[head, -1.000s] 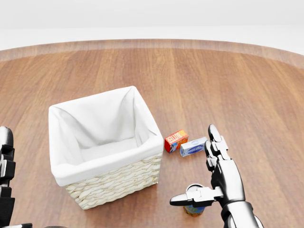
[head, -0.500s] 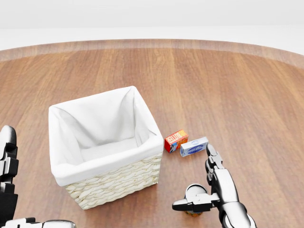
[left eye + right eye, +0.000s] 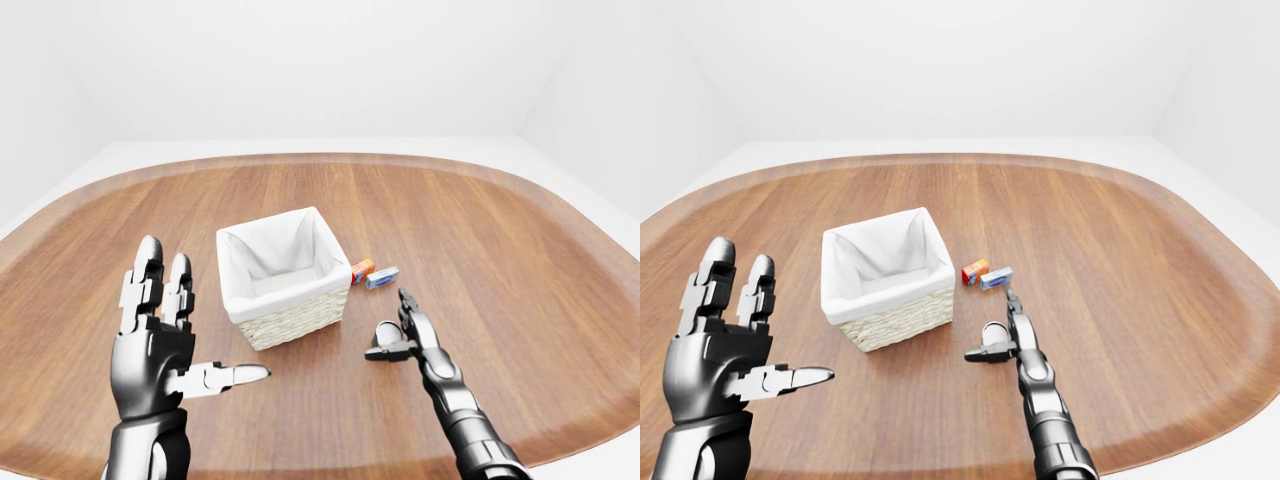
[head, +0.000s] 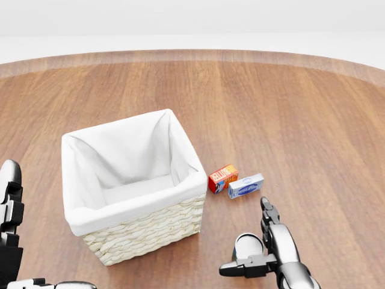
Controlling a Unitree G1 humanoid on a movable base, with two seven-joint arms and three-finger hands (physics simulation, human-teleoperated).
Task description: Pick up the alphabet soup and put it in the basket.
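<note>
A: L to R, go.
B: Left hand point(image 3: 160, 345) raised at the left-eye view's left, fingers spread apart, holding nothing. Then basket point(image 4: 143, 231), wicker w/ white liner, nothing visible inside.

A: Soup?
B: Alphabet soup point(image 4: 247, 245) near head view's bottom edge, right of and below the basket, apart from it. Only the pale round top shows; label hidden.

A: Right hand?
B: Right hand point(image 4: 268, 251) right at the can, thumb across below it, fingers point(image 4: 266, 212) along its right side, apart, not clamped. Contact can't tell.

A: Room?
B: Bare wooden table point(image 4: 313, 120) all round, wide rounded edge. Orange box point(image 4: 222, 178) and blue-white box point(image 4: 245, 186) touching each other, above the can, just right of the basket.

A: Cut off?
B: Right wrist runs off head view's bottom; left hand clipped at its left edge.
</note>
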